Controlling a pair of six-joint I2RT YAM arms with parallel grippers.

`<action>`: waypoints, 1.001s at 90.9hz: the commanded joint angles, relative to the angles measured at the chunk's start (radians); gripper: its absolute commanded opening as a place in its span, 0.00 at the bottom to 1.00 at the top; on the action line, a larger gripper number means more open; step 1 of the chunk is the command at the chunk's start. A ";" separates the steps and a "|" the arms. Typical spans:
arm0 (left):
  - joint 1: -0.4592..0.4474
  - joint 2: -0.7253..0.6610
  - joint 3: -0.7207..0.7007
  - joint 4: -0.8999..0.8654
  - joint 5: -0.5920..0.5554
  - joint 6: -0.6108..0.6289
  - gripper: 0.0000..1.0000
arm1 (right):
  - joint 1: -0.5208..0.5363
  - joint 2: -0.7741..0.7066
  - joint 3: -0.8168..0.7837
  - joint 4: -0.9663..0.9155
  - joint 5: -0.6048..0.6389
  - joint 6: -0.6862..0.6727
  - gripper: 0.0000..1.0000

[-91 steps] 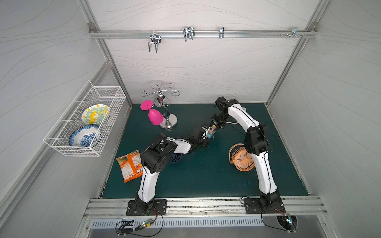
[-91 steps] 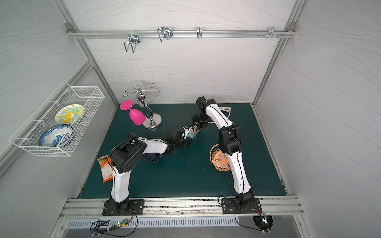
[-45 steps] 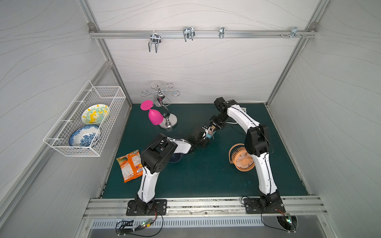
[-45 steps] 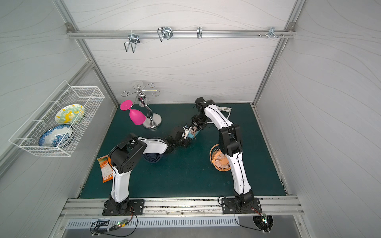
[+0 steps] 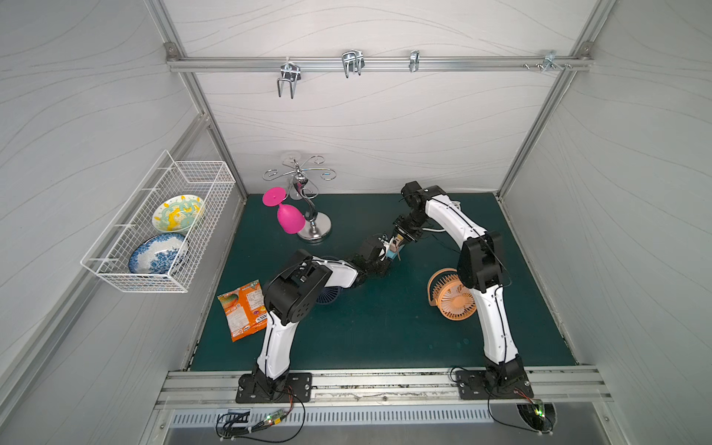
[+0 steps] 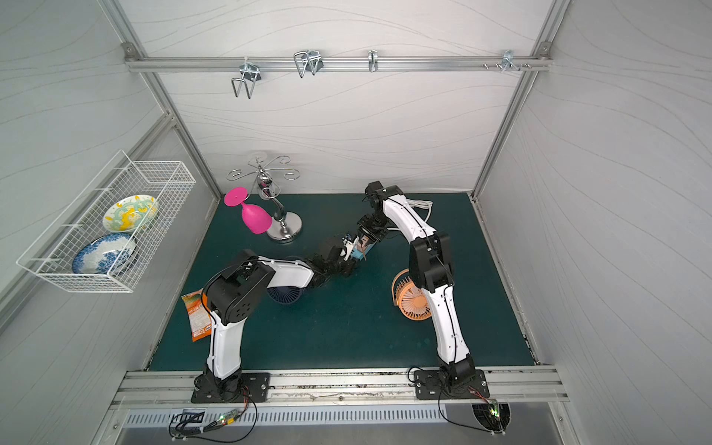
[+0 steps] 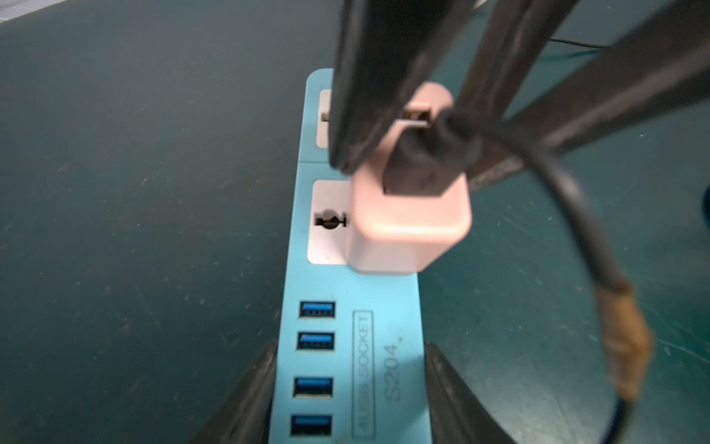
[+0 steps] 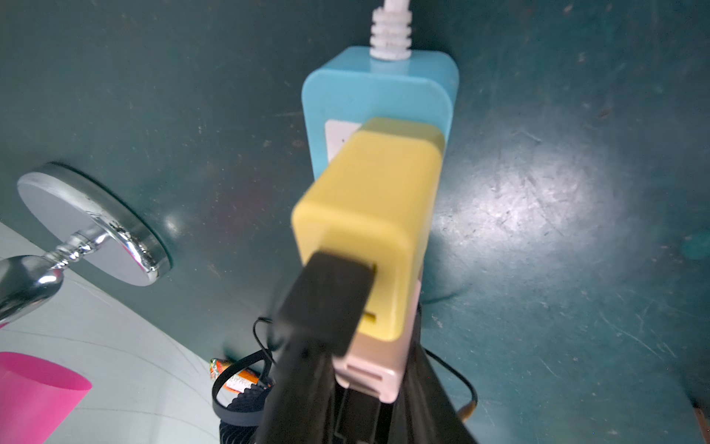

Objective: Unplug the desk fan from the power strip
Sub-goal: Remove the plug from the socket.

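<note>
1. Power strip (image 7: 384, 292) lies flat on the green mat (image 5: 385, 331), near the middle, between the two arms. Both top views show it as a small blue patch where the grippers meet.
2. The left gripper (image 7: 349, 384) is closed on the end of the power strip that has the USB ports, one finger against each long side. This grip probably pins the strip so it does not rise when the plug is pulled.
3. The right gripper (image 7: 418, 146) comes from the opposite side. Its jaws are clamped on the two sides of the pink plug (image 7: 407, 230), which sits over the socket next to the USB ports.
4. A black cable (image 7: 576, 215) leaves the top of the pink plug and curves away. The jaws hold the plug body and not the cable, which suits a straight pull off the socket face.
5. I cannot tell whether the pins are still in. The pink plug covers one side of its socket and its underside is hidden.
6. A yellow plug (image 8: 369, 200) sits in the other socket, near the white cord (image 8: 390, 30), and nothing grips it.
7. An orange fan (image 5: 452, 298) lies beside the right arm and a dark blue fan (image 6: 285, 294) lies under the left arm. I cannot trace the black cable to either one.
</note>
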 commanded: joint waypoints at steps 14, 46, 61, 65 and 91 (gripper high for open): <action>-0.008 0.007 -0.028 -0.057 0.023 -0.009 0.02 | -0.040 -0.051 -0.009 0.042 -0.068 0.027 0.00; -0.009 0.009 -0.017 -0.066 0.020 0.000 0.01 | 0.054 -0.056 0.000 0.023 -0.058 -0.013 0.00; -0.009 0.002 -0.026 -0.068 0.022 0.000 0.01 | 0.019 -0.071 -0.029 0.058 -0.059 0.011 0.00; -0.009 0.001 -0.031 -0.066 0.022 0.000 0.01 | -0.008 -0.071 -0.023 0.053 -0.058 0.016 0.00; -0.009 0.005 -0.027 -0.071 0.020 -0.001 0.00 | -0.006 -0.080 -0.011 0.044 -0.054 0.007 0.00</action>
